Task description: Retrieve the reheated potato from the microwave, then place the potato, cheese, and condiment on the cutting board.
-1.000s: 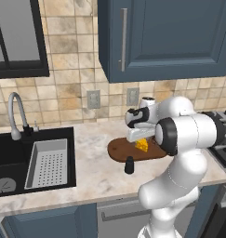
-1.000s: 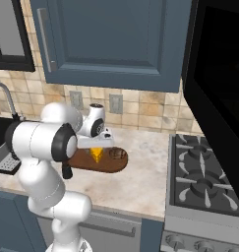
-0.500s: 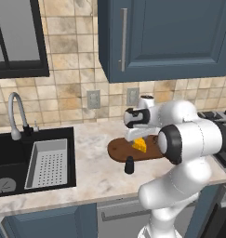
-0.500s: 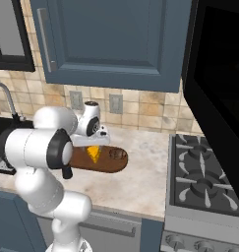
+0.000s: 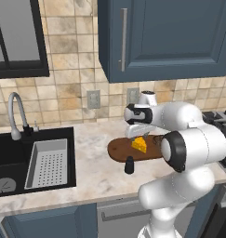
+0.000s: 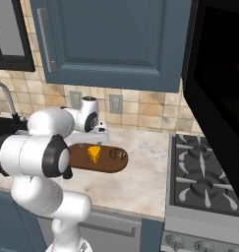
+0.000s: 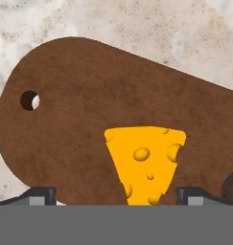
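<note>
now the cheese (image 7: 145, 162) lies flat on the cutting board (image 7: 89, 110), released; the jaws stand wide apart above it. the condiment (image 5: 129, 165) waits on the desk (image 5: 91, 179) beside the board.

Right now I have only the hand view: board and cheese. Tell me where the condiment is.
Observer: The condiment stands upright on the counter, just off the near edge of the board, not on it.
Operator: Now locate the potato.
Observer: The potato lies on the board, on the stove side of the cheese.
</note>
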